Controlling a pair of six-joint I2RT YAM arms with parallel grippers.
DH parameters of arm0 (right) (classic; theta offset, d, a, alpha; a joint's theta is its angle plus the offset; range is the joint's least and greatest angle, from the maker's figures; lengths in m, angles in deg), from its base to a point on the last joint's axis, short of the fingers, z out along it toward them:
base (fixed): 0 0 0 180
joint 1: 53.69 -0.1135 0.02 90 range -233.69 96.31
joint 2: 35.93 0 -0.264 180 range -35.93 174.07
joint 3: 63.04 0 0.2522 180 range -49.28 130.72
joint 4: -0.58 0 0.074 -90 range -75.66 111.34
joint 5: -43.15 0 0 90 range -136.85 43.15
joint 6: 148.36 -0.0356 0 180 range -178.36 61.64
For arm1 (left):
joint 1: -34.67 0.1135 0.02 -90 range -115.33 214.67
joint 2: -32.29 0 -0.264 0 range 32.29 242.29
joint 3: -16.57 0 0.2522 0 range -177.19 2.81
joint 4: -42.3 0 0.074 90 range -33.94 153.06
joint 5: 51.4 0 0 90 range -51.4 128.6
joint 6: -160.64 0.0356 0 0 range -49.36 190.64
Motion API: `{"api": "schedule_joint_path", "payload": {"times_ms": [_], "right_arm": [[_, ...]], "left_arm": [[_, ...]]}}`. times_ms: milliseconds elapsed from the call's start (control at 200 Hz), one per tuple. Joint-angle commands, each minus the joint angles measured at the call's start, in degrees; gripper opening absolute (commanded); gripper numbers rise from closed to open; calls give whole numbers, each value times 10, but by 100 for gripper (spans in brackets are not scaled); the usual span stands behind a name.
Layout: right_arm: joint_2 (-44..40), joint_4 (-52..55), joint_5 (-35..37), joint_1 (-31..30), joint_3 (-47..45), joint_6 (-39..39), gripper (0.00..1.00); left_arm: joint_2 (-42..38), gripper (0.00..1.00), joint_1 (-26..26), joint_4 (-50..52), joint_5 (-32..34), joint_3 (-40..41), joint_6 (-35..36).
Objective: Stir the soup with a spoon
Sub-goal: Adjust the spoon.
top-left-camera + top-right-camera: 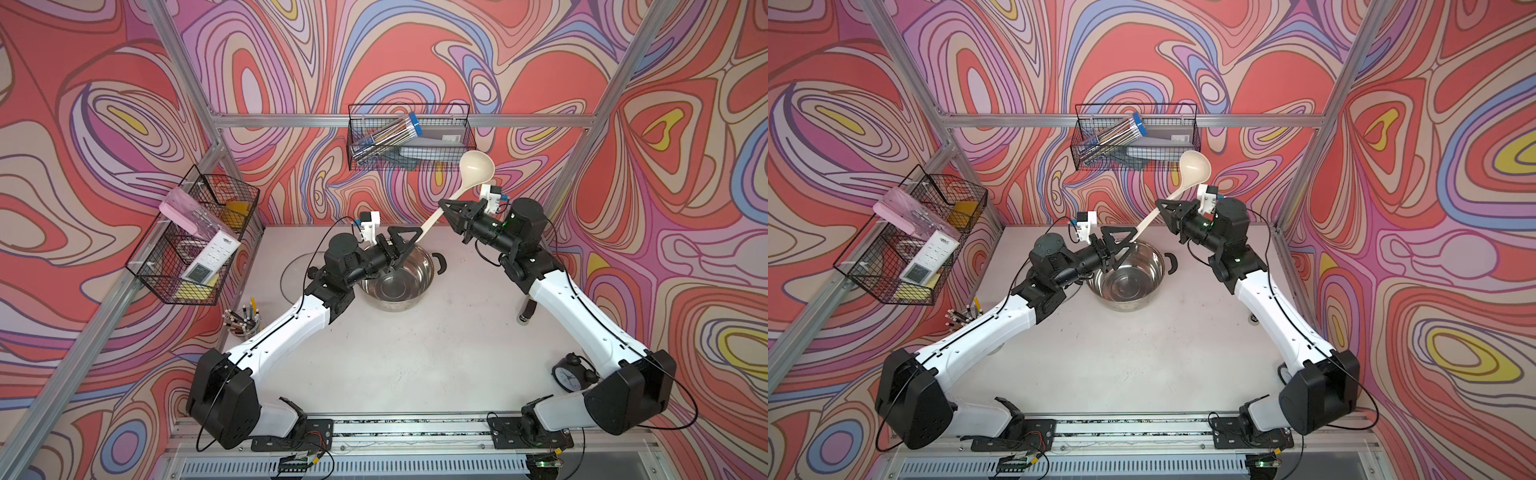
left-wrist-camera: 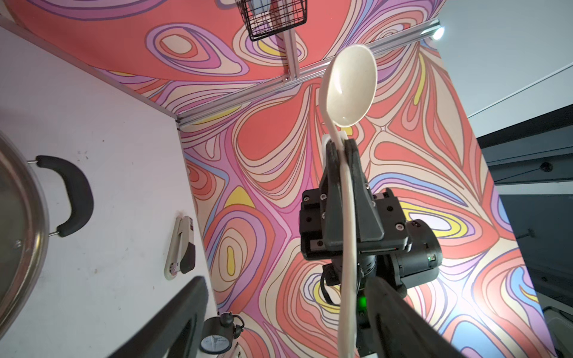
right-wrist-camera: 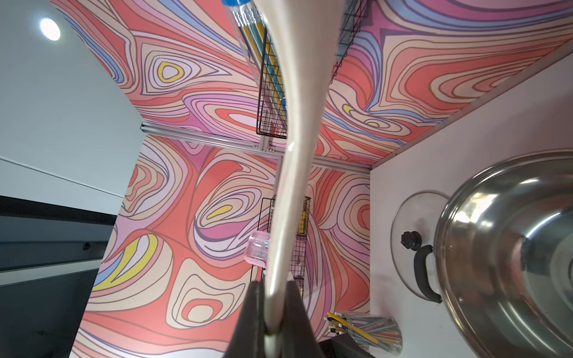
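While the pale desk point(image 1: 415, 353) carries a wide stainless-steel pot point(image 1: 420, 270) with black handles, the two arms meet above its far rim. The right jaws are clamped tight on the slim handle of the long cream-beige plastic spoon point(image 1: 434, 221), held aloft just below its deep round bowl, which points up toward the back wall. The left jaws stand wide apart, straddling the handle's lower end, not closed on it

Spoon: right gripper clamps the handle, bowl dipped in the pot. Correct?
Not quite. The right gripper does clamp the handle, but the spoon has its bowl raised in the air, up and beyond the pot, not dipped in it. Both top views show this.
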Motion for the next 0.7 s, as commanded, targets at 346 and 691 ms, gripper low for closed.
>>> {"api": "schedule_joint_path", "payload": {"times_ms": [346,691], "right_arm": [[-1,-62,4,-4,-36,-24,0],[1,-79,13,-4,-51,-32,0]], "left_arm": [[17,54,-23,-99,7,-36,-42],[23,43,-34,-84,14,-45,-33]]}}
